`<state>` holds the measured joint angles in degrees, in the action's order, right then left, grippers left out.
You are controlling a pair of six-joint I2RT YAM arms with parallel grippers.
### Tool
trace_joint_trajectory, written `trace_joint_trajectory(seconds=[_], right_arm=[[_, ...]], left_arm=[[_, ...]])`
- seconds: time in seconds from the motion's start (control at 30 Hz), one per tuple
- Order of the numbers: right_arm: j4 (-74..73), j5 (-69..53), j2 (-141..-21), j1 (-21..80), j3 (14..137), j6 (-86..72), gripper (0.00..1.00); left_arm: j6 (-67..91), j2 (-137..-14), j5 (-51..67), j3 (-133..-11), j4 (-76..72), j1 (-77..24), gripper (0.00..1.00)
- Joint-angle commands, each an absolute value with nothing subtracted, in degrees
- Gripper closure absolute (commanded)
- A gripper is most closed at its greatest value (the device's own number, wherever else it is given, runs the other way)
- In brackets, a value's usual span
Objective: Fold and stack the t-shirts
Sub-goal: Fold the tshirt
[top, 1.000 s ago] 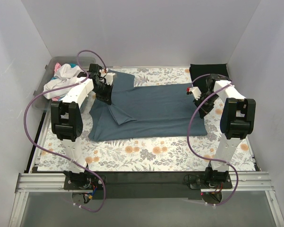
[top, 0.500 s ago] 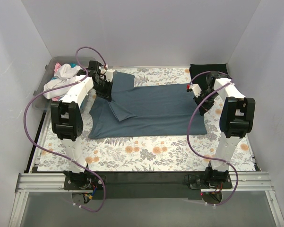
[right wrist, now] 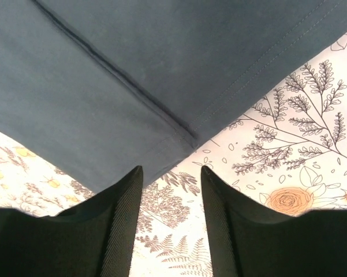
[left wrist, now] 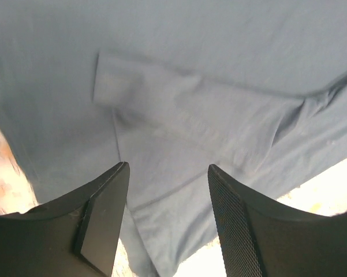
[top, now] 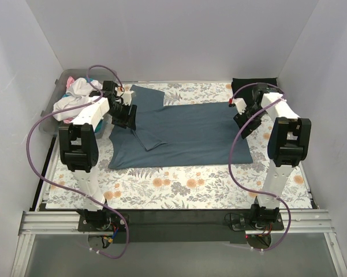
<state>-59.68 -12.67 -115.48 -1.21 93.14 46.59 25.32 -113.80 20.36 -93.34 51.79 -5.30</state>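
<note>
Both grippers have just let go of the blue-grey t-shirt. Left gripper and right gripper hang open and empty, with the shirt flat just under them. I should pinch both edges together and fold slowly. Left arm and right arm both reach forward, wrists tipped down.

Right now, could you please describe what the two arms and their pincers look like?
The left arm and right arm are white links with black joint housings, each trailing a purple cable. The left pincer and right pincer have two flat, black, finely textured fingers each.
</note>
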Motion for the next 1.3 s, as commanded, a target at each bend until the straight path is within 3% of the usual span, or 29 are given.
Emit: trace_joint_trajectory(seconds=[0.0, 0.17, 0.43, 0.67, 1.27], right_arm=[[-60.6, -17.3, -109.8, -0.4, 93.5, 43.8, 0.51], [-60.9, -21.5, -108.5, 6.1, 93.2, 38.9, 0.55], [-59.7, -26.1, -109.9, 9.3, 91.1, 34.9, 0.59], [-58.8, -24.3, -108.3, 9.3, 88.2, 35.5, 0.60], [-58.8, -22.2, -107.2, 8.0, 86.3, 37.5, 0.61]], left_arm=[[26.8, -105.8, 23.9, -89.2, 51.3, -3.8, 0.44], [32.2, -102.1, 33.7, -81.8, 50.7, -4.8, 0.49], [35.8, -96.9, 28.8, -70.1, 42.7, -12.2, 0.49], [39.5, -100.2, 21.9, -70.7, 39.2, -16.9, 0.62], [39.6, -104.9, 13.1, -71.8, 38.2, -19.6, 0.66]])
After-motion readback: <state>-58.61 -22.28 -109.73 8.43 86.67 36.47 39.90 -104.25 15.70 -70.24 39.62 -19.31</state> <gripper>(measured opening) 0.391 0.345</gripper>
